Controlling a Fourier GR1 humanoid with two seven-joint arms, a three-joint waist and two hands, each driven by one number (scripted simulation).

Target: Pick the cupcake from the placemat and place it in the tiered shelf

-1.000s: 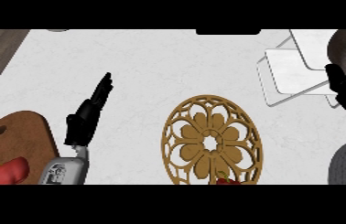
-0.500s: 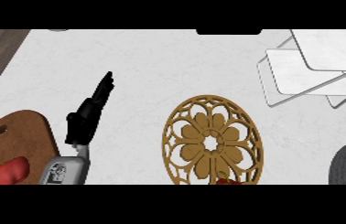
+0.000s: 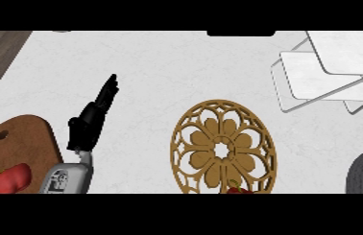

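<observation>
**Red-topped cupcake (image 3: pixel 238 190) lies right of the open black left hand (image 3: pixel 92 121)**

Fingers straight, holding nothing. Cupcake barely shows, right of the hand and nearer the robot, on the near rim of the tan round openwork placemat (image 3: pixel 221 152). White tiered shelf (image 3: pixel 312 76) is farther right. Right hand unseen.

Pale grey-white marbled stone counter top (image 3: pixel 177 71), evenly lit, fills the head view; a dark brown wooden strip (image 3: pixel 10 44) borders its upper left corner.

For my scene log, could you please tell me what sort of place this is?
Probably a kitchen: a pale stone-like counter, a round openwork placemat, a wooden board at the left and a white tiered shelf.
</observation>
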